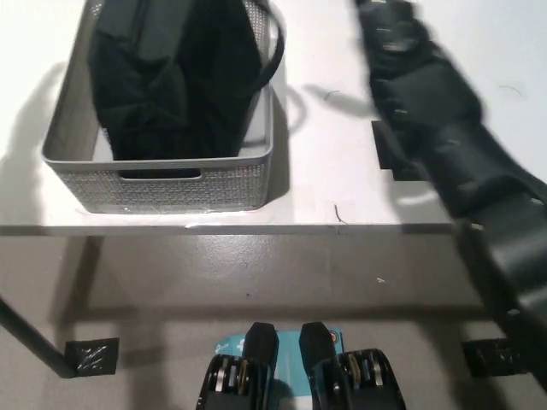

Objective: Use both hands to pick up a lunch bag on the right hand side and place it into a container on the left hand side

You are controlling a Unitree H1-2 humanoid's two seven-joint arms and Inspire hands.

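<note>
The black lunch bag (171,77) sits inside the grey mesh container (162,184) at the left of the white table. One strap (275,53) of the bag arches over the container's right rim. My black right arm (444,145) reaches from the bottom right up to the top edge, to the right of the container and apart from it; it is blurred, and its hand is cut off above the picture. My white left hand does not show anywhere. Nothing holds the bag.
A black square mat (386,152) lies on the table, partly under my right arm. The table's front edge (256,227) runs across the middle, with grey floor below it. Black floor markers lie at the lower left (92,355) and lower right (483,357).
</note>
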